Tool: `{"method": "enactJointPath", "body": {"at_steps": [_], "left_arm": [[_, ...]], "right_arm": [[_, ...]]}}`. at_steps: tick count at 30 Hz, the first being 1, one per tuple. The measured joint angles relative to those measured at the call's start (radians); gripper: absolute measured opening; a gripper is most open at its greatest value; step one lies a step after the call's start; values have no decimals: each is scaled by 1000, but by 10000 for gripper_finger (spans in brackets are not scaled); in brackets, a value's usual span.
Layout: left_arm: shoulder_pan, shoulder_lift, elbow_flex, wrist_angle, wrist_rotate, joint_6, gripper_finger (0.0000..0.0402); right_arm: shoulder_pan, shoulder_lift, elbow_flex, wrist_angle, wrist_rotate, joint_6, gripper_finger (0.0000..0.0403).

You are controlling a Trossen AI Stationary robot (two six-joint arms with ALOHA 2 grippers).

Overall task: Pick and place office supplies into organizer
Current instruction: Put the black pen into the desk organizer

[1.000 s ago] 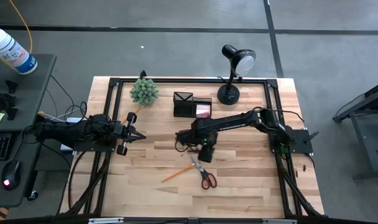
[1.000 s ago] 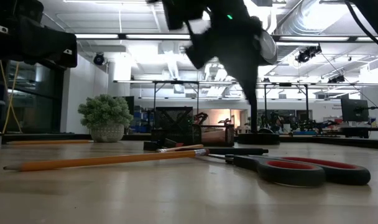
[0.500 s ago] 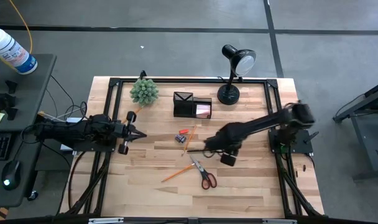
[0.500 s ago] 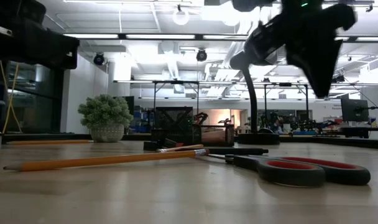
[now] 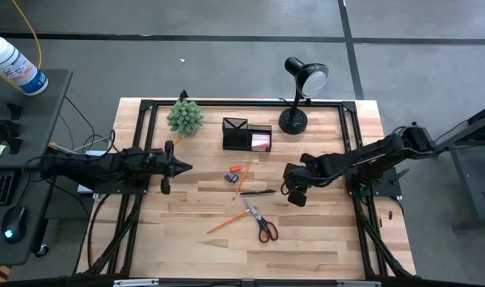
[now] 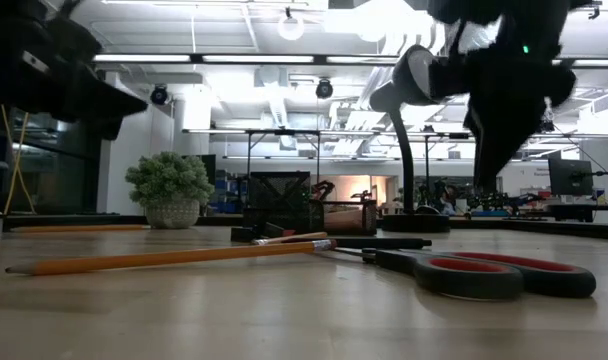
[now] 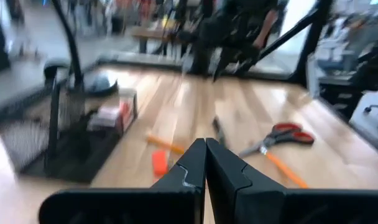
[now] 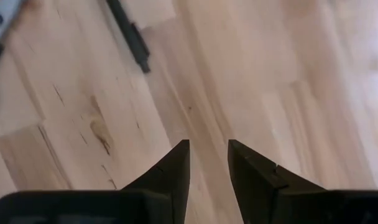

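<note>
Left tool (image 7: 205, 163) closed and empty, right tool (image 8: 208, 163) slightly parted, empty, pointing down

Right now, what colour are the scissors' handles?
Red. The scissors show their handles best in the low view.

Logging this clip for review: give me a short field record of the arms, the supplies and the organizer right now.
left gripper: shut, empty, at table's left side
right gripper: open, empty, above bare wood right of the pen
organizer: at back, pink pad in its lower compartment
scissors: flat on table, near front
pencils: one left of scissors, one near pen
placed so far: pad only
</note>
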Motion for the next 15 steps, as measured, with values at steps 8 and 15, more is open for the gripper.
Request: {"method": "enactJointPath", "body": {"at_steps": [8, 15], "left_arm": [[0, 276, 198, -122, -100, -35, 1], [0, 546, 405, -287, -123, -7, 1]], "right_arm": [[-48, 0, -129, 302, -119, -253, 92], [-106, 1, -131, 466, -146, -553, 89]]}}
